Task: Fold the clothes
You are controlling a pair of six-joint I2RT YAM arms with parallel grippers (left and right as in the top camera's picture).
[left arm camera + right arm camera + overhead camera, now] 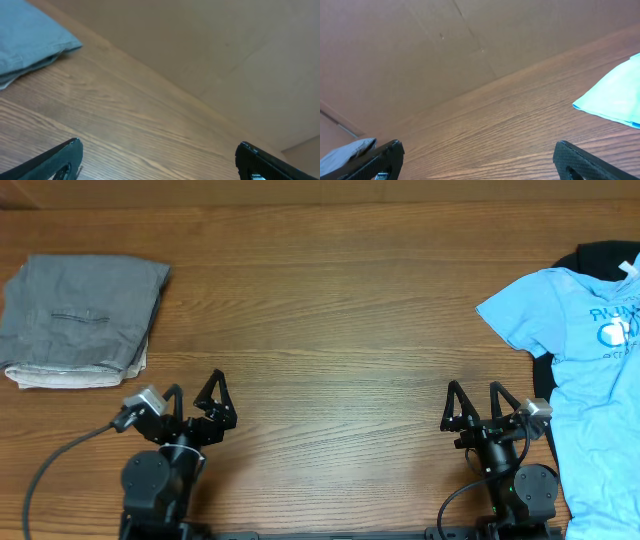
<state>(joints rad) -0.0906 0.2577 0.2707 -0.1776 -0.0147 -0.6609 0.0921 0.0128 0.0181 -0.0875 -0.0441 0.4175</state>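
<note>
Overhead: left gripper [195, 388] and right gripper [475, 390] splayed wide, empty, at near edge. Bare table [330, 310] between. Far left, grey shorts [85, 310] folded, stacked on beige shorts [70, 378]. Right edge: blue T-shirt [590, 340] cut off, partly covering black garment [600, 255].

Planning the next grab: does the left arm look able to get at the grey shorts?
Probably yes: the left gripper stands open, and only bare table lies between it and the grey shorts.

Matt grey woven cloth shorts [85, 310] lie on a smooth, faintly glossy wood-grain table [330, 310].
</note>
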